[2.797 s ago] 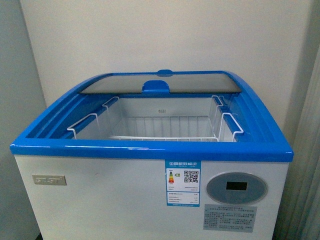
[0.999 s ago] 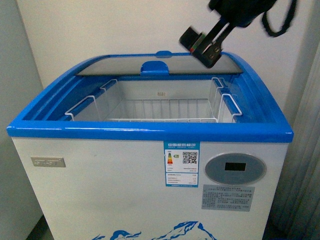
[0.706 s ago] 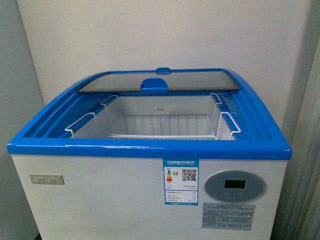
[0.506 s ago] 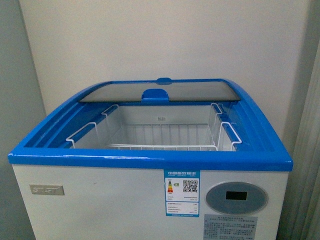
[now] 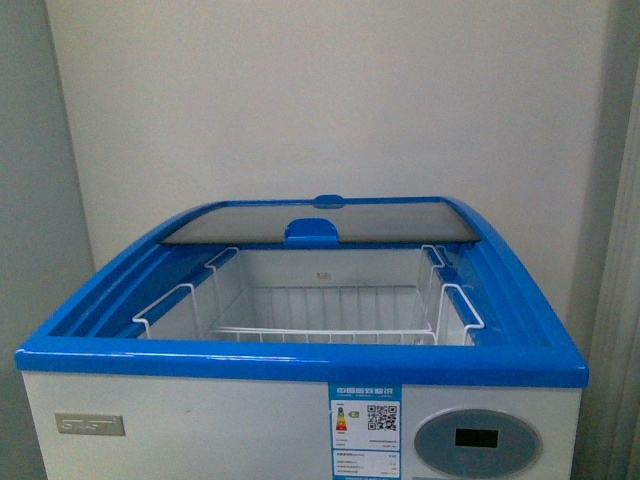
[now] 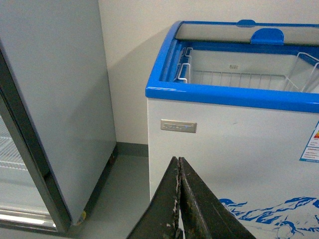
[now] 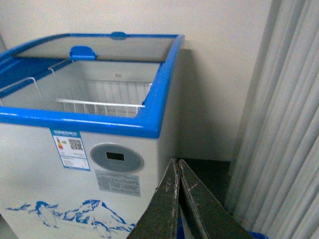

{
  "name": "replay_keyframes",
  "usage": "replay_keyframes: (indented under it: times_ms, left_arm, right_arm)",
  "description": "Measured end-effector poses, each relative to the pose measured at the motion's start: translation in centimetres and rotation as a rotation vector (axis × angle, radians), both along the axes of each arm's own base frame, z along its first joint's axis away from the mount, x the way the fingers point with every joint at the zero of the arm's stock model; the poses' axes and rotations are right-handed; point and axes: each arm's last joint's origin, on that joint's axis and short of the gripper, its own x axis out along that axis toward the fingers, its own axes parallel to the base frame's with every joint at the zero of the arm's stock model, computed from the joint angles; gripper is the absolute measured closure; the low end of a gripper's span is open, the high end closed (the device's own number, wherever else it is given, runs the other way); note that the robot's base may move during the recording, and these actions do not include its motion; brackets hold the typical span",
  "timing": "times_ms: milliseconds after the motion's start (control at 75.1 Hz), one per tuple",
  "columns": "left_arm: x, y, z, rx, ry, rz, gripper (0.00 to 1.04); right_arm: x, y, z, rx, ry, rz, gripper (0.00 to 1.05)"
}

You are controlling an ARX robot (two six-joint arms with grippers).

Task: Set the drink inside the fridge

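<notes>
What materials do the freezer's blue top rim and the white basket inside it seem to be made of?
Blue rim: probably glossy moulded plastic, given its soft highlights and rounded edges. Basket: thin white-coated metal wire, judging by its slender parallel bars.

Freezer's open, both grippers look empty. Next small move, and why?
Probably keep rising to find the drink; no bottle shows in any view. The fridge has its glass lid slid back, and the wire basket looks empty. The left gripper and right gripper are shut, holding nothing.
</notes>
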Motion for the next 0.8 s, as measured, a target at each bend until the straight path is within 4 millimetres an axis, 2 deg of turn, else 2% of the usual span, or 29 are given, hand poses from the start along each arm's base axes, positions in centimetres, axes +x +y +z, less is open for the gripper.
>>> replay_keyframes:
  times_ms: [320, 799]
  left_arm:
    - [0.0, 0.0, 0.0, 0.0, 0.0, 0.0, 1.02]
    - [0.0, 0.0, 0.0, 0.0, 0.0, 0.0, 1.02]
  right_arm:
    - [0.0, 0.0, -2.5, 0.0, 0.003, -0.002, 1.02]
    - [-0.1, 0.0, -4.2, 0.0, -0.005, -0.002, 1.02]
